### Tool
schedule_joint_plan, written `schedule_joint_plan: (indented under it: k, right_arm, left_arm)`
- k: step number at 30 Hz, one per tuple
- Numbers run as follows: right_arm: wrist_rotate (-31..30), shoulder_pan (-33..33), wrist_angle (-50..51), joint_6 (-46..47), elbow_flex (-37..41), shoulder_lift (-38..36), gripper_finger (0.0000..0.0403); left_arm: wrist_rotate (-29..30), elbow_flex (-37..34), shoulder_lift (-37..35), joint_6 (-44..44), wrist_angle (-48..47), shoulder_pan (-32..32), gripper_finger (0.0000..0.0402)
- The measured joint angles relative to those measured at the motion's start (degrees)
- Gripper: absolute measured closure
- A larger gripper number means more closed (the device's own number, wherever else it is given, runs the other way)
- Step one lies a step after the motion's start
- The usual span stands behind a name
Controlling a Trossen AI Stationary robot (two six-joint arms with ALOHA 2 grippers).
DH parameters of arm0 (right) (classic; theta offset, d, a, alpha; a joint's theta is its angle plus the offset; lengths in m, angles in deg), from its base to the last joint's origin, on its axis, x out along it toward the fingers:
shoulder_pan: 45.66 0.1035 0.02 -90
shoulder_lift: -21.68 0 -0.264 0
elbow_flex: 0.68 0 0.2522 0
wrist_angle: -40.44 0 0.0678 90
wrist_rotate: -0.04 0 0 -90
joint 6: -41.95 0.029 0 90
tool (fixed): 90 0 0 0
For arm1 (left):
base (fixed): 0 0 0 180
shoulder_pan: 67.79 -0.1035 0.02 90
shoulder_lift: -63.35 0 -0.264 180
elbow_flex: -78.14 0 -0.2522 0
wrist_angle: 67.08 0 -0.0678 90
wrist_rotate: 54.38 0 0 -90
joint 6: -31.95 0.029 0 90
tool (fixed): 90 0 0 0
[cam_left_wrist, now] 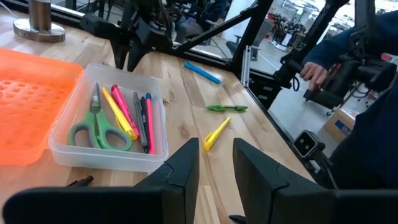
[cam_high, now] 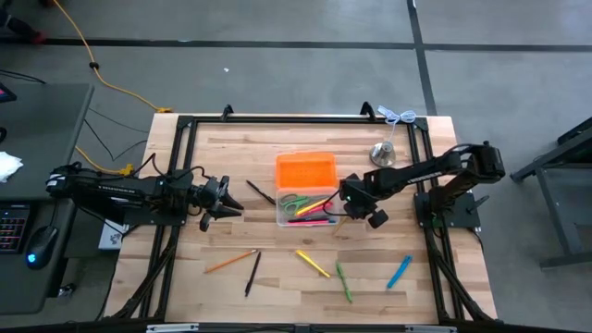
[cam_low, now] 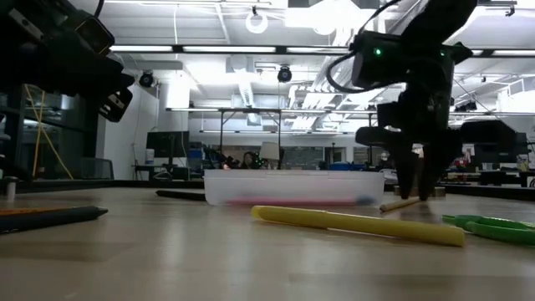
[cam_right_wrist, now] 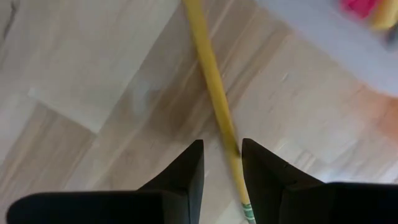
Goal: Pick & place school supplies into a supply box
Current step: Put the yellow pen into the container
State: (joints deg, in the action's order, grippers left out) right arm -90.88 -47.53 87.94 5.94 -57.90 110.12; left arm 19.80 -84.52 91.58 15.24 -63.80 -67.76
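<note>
Left gripper [cam_high: 229,201] hovers over the table's [cam_high: 425,287] left half, fingers parted with nothing between them. Mid-table sits the supply box [cam_high: 306,208] — orange lid [cam_high: 306,171] flung open toward the far edge, scissors [cam_high: 295,201] and pens inside. Right gripper [cam_high: 350,215] is down just beside the box's right end, fingers slightly spread, straddling a yellow pencil [cam_right_wrist: 211,81] — not pinching it.

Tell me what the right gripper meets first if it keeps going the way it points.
Probably the yellow pencil: the right gripper points down at the table, open fingers either side of it, beside the clear box. How far above it is unclear.
</note>
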Motion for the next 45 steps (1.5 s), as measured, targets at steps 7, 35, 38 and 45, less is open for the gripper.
schedule_joint_plan:
  k: [7,35,38,45]
  right_arm:
    - [-0.3,0.0,-2.8,0.0,1.0,0.0,0.0319]
    - [0.8,0.0,-5.2,4.4,2.9,-0.2,0.0391]
    - [0.6,0.0,-4.7,4.6,2.9,-0.1,0.0399]
    - [0.4,0.0,-0.8,4.2,1.5,0.0,0.0399]
  left_arm:
    - [0.0,0.0,0.0,-0.3,0.0,0.0,0.0273]
    - [0.0,0.0,0.0,-1.6,0.0,0.0,0.0273]
    - [0.0,0.0,0.0,-1.6,0.0,0.0,0.0273]
    - [0.0,0.0,0.0,-1.8,0.0,0.0,0.0273]
